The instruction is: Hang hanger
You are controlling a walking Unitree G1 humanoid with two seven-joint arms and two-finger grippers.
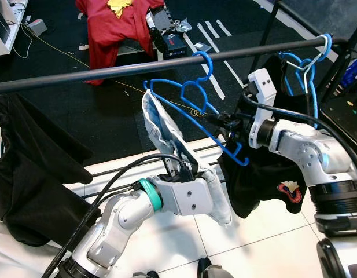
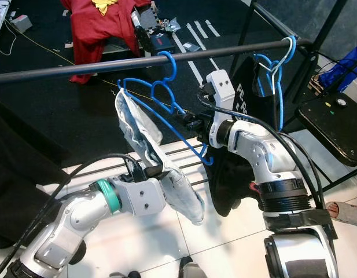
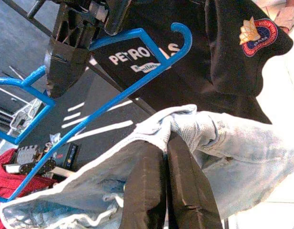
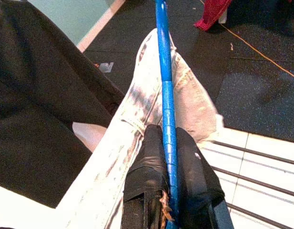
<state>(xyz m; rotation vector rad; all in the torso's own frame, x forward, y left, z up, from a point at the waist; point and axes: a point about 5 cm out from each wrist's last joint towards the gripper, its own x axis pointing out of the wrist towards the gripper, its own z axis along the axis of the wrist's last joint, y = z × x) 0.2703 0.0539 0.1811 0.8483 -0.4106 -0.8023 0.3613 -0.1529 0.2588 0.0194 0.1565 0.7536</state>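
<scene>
The blue hanger [image 1: 197,103] has its hook over the dark rail [image 1: 109,70], a pale denim garment [image 1: 166,136] draped on its left arm; the right claw [image 1: 220,120] is pinched on the hanger's right arm, and the left claw [image 3: 168,186], fingers pressed together, grips the denim's lower part nearer the robot. Behind the right arm hangs a black shirt [image 1: 265,185] with white lettering reading "PETRO…" and a round red-and-yellow badge [image 3: 258,32]; a second blue hanger [image 1: 308,69] sits at the rail's right end, and red clothing [image 1: 111,26] lies on the far floor.
</scene>
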